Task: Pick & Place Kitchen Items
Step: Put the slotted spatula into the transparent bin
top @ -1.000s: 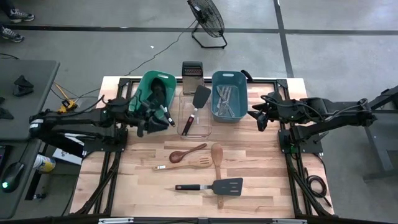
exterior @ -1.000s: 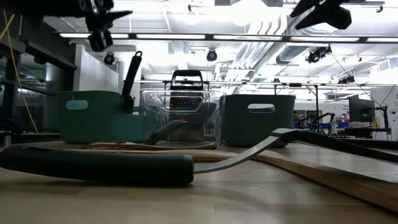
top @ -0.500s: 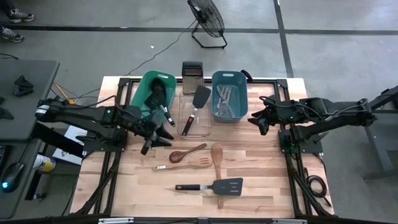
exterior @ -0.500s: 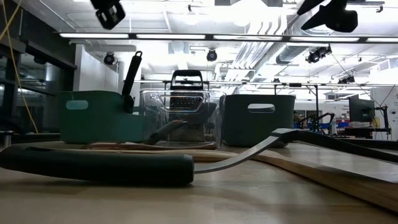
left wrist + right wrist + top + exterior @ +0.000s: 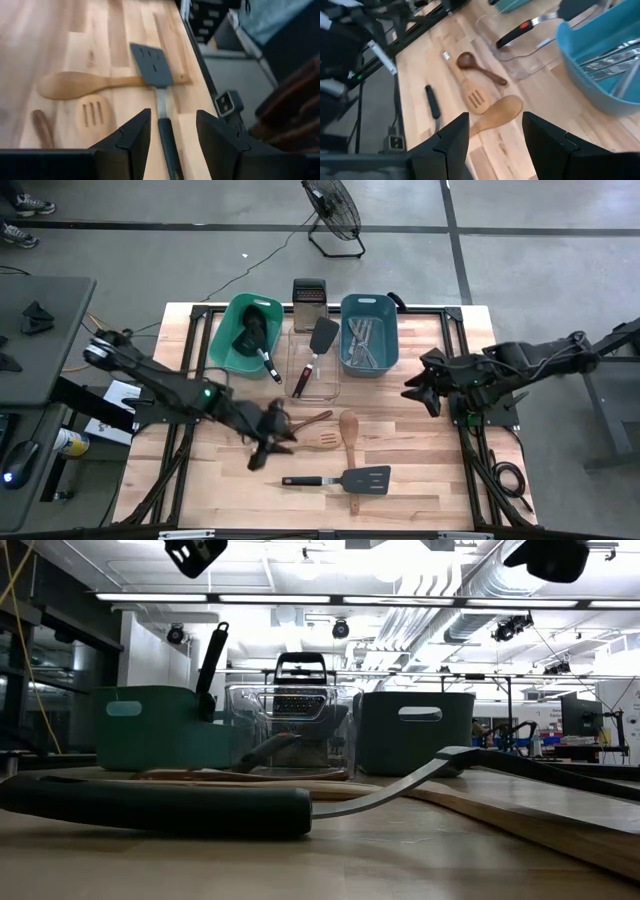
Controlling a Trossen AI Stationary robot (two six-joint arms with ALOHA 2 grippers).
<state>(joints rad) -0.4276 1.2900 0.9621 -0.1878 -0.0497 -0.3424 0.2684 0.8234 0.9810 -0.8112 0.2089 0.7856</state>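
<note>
Left end effector (image 5: 272, 442), fingers spread and empty, is held over the wooden utensils on the counter (image 5: 420, 480). Nearest, it seems, is the slotted spatula (image 5: 305, 441), laid lengthwise left to right.

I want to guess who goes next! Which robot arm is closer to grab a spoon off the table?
Probably the left. Its claw is open and hangs right over the wooden utensils, beside the slotted wooden spatula. The right claw is also open but waits off by the table's right edge, farther from every utensil.
</note>
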